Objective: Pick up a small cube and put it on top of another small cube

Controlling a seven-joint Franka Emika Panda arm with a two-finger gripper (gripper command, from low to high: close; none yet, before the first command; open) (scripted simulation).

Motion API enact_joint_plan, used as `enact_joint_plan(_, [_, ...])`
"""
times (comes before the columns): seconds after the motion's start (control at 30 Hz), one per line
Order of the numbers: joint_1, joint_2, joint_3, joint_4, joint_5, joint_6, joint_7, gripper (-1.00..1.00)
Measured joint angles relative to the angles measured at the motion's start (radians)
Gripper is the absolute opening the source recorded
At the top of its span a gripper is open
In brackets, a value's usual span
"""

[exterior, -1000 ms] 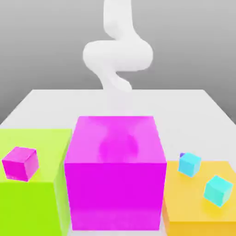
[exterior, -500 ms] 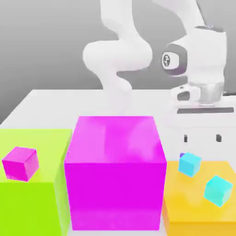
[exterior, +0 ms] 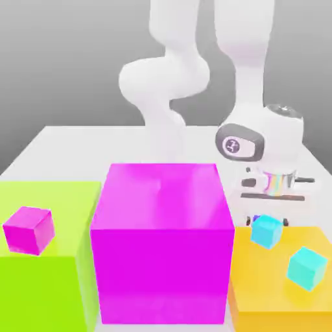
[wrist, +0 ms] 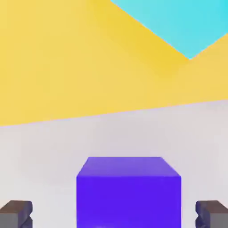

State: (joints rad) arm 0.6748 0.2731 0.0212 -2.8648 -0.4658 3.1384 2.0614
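White arm — behind yellow block

The white jointed robot arm is being held bent steeply downward, its wrist low, and the dark-tipped pincer is being kept spread wide apart.

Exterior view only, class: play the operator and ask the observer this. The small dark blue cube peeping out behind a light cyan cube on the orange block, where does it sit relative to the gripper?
Observer: The hand view shows the small dark blue cube resting on the pale grey table, centred between the fingers of the gripper.
Operator: Is it gripped yet?
Observer: No. The gripper is open, and each dark fingertip stands apart from the cube's sides, with table showing in the gaps.
Operator: What lies beyond the cube?
Observer: The large orange block, with a face of a light cyan cube past it.
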Motion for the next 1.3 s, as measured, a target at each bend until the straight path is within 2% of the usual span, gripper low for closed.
enact_joint_plan(0.2, [0.018,0.008,-0.020,0.002,-0.006,0.009,0.005,-1.00])
enact_joint_plan(0.3, [-0.049,-0.028,0.056,-0.006,0.023,-0.021,-0.017,-1.00])
enact_joint_plan(0.4, [-0.156,-0.087,0.185,-0.021,0.113,-0.067,-0.084,-1.00])
enact_joint_plan(0.53, [-0.251,-0.174,0.330,-0.045,0.304,-0.128,-0.224,-1.00])
enact_joint_plan(0.63, [-0.251,-0.241,0.370,-0.060,0.439,-0.175,-0.323,-1.00])
enact_joint_plan(0.73, [-0.230,-0.301,0.368,-0.066,0.501,-0.225,-0.382,-1.00])
enact_joint_plan(0.97, [-0.299,-0.315,0.312,0.156,0.436,-0.430,-0.572,-1.00])
enact_joint_plan(1.23, [-0.389,-0.263,0.258,0.445,0.426,-0.682,-0.804,-1.00])
enact_joint_plan(1.3, [-0.413,-0.234,0.250,0.485,0.438,-0.710,-0.832,-1.00])
